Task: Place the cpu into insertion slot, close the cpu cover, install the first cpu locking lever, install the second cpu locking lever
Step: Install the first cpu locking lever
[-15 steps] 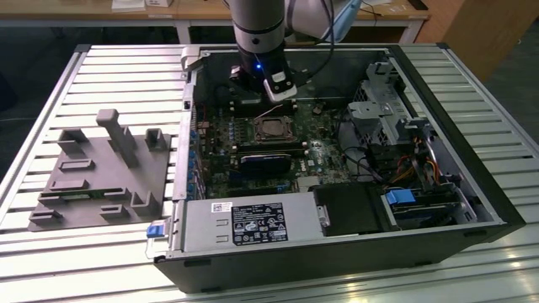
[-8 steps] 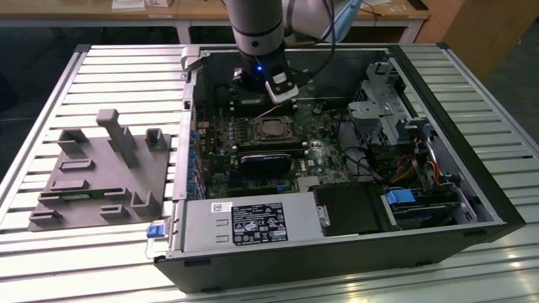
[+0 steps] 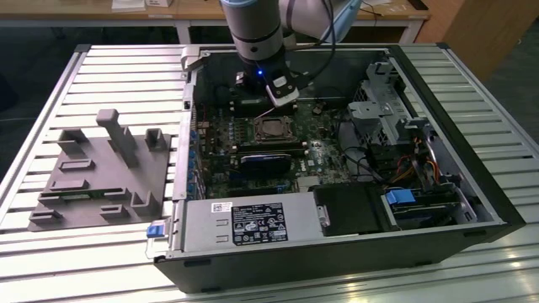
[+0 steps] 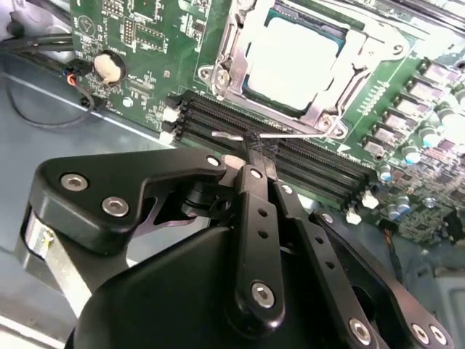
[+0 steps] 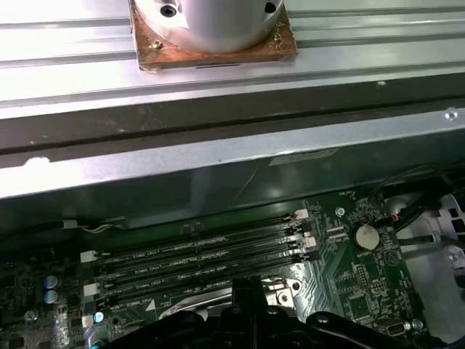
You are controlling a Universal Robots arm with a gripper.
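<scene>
Matt silver metal cpu (image 4: 294,62) — shinier bare-metal cpu cover (image 4: 363,54).

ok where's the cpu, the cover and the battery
cpu (image 4: 290,62), second wrist view, middle of silver top
cover (image 4: 234,43), second wrist view, frame bar beside cpu
battery (image 4: 109,67), second wrist view, round face

Counter (image 3: 110,69): pale metal top made of parallel slats, seen in the exterior view.
Computer case (image 3: 337,259): black, open side up, lying flat on the counter toward the exterior view's right.
Grey moulded fixture (image 3: 93,183): on the slats just beside the case, at the exterior view's left.
</scene>
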